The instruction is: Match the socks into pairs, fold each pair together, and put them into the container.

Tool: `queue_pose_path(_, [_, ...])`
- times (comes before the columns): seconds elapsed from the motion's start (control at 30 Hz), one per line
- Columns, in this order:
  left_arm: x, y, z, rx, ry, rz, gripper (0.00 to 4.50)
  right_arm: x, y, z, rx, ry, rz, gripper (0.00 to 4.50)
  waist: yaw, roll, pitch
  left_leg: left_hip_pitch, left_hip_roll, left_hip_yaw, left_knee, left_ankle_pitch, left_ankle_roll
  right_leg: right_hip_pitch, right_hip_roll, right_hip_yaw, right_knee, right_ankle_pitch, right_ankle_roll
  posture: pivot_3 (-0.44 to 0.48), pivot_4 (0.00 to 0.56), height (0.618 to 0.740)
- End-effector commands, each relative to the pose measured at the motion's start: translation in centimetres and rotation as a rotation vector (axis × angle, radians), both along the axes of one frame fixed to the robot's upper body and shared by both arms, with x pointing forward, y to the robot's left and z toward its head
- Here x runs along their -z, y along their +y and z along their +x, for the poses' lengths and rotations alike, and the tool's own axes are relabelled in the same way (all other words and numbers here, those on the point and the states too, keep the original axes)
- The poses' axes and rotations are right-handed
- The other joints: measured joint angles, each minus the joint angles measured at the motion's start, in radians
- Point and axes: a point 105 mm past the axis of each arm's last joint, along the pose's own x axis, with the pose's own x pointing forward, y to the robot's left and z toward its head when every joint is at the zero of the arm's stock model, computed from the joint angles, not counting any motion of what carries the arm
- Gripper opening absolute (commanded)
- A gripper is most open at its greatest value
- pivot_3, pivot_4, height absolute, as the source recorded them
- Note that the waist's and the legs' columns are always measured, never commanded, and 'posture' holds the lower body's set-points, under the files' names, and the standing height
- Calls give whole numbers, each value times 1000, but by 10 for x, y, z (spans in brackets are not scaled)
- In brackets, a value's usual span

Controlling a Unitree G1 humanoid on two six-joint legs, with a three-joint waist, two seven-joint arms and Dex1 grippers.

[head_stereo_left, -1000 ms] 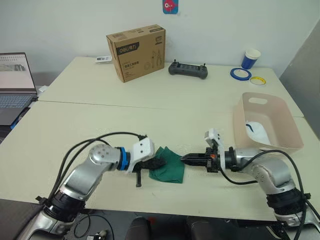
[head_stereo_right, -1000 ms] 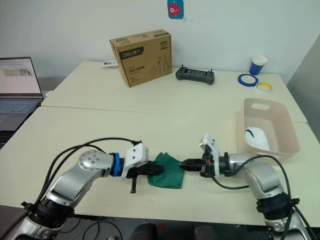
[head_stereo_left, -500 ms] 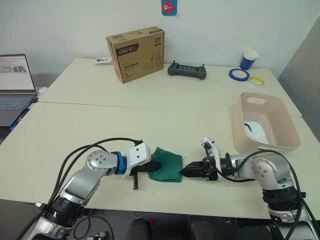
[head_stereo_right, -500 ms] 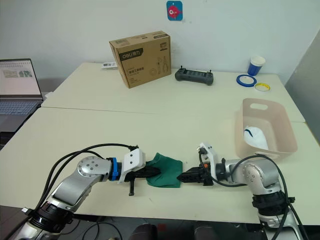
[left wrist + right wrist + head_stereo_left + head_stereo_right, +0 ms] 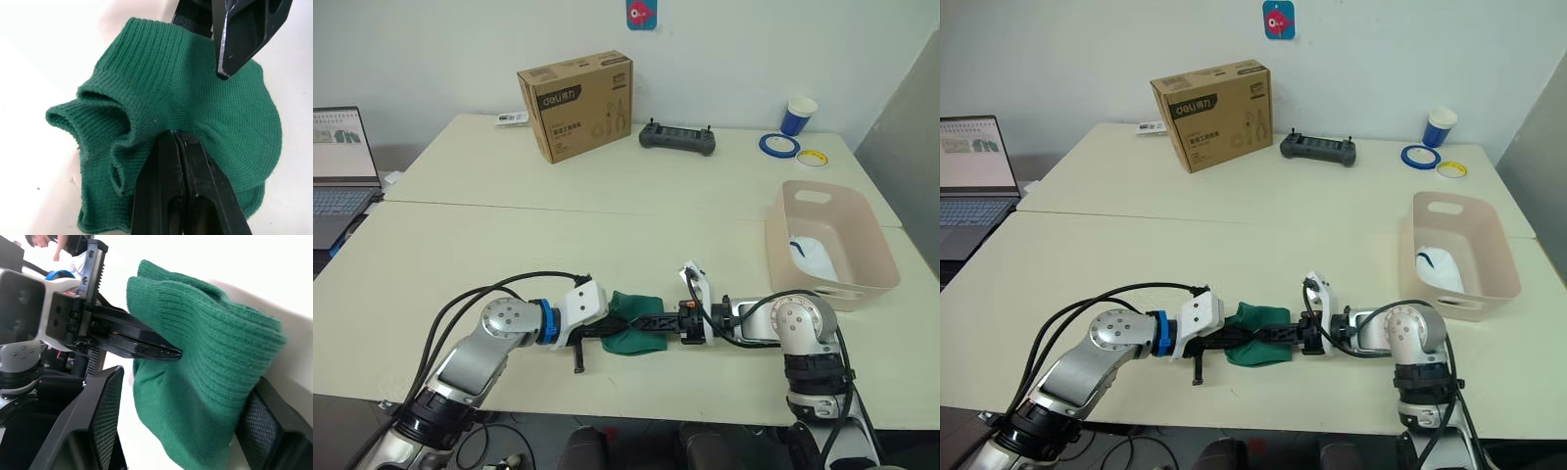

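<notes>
Left wrist view: we see the left gripper (image 5: 183, 147) with its fingers pressed together, pinching a fold of the dark green socks (image 5: 195, 98). We log the bundle near the front edge of the bench (image 5: 509, 245), between both arms. The right gripper (image 5: 646, 321) has its fingers spread, one on either side of the bundle; contact looks likely, though we cannot confirm it. The container (image 5: 881, 255) sits well apart on the right, with a white sock (image 5: 813, 259) inside.
</notes>
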Motion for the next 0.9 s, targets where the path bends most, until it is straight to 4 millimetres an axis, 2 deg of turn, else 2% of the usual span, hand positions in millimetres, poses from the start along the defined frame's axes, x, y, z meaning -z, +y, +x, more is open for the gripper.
queue_pose_path(0.03, [2, 7, 2, -32, 4, 25, 0, -9, -1, 5, 7, -50, 18, 2349, 0, 0, 0, 0, 0, 0, 0, 0, 0, 0, 0, 0, 0, 0, 0, 0, 150, 740])
queue_pose_path(0.23, [-2, 9, 3, -40, 0, 15, 0, -8, -2, 4, 0, -57, 12, 149, 0, 0, 0, 0, 0, 0, 0, 0, 0, 0, 0, 0, 0, 0, 0, 0, 150, 740])
queue_pose_path(0.37, [-20, 5, 3, -37, -18, -92, 0, -10, -3, 4, 5, -78, 11, 34, 0, 0, 0, 0, 0, 0, 0, 0, 0, 0, 0, 0, 0, 0, 0, 0, 150, 740])
queue_pose_path(0.47, [-67, 9, -8, -71, 22, -326, 608, -35, -18, 8, 26, -231, 9, 0, -1, 0, 1, -3, 0, 0, 0, 0, 0, -3, 0, 0, 0, 0, 0, 0, 150, 740])
queue_pose_path(0.57, [-90, 13, -14, -80, 40, -388, 1580, -51, -27, 5, 11, -334, -11, 0, 3, 0, 1, -16, 0, -1, 0, 0, 0, -15, -1, -1, 1, 1, 1, 0, 150, 740])
queue_pose_path(0.67, [-110, 12, -15, -64, 57, -441, 2581, -67, -38, 7, 34, -415, -26, 0, 4, 0, 1, -16, 0, -2, 0, 0, 0, -15, 0, -1, 0, 1, 1, 0, 150, 740])
queue_pose_path(0.73, [-128, 6, -9, -42, 44, -474, 3229, -92, -50, 15, 71, -525, -33, 0, 4, 0, 2, -16, 0, -1, 0, 0, 0, -15, 0, -1, 0, 1, 1, 0, 150, 740])
queue_pose_path(0.87, [-149, -11, 1, 5, -13, -497, 4476, -127, -74, 29, 144, -680, -80, 0, 4, 0, 2, -17, -1, -1, 2, 0, 0, -15, 0, 0, 0, 1, 2, 0, 150, 740])
queue_pose_path(0.9, [-156, -17, 3, 21, -28, -512, 4476, -137, -84, 34, 175, -725, -110, 0, 5, 0, 2, -17, -1, -1, 2, 0, 0, -15, 0, -1, -1, 1, 3, 0, 150, 740])
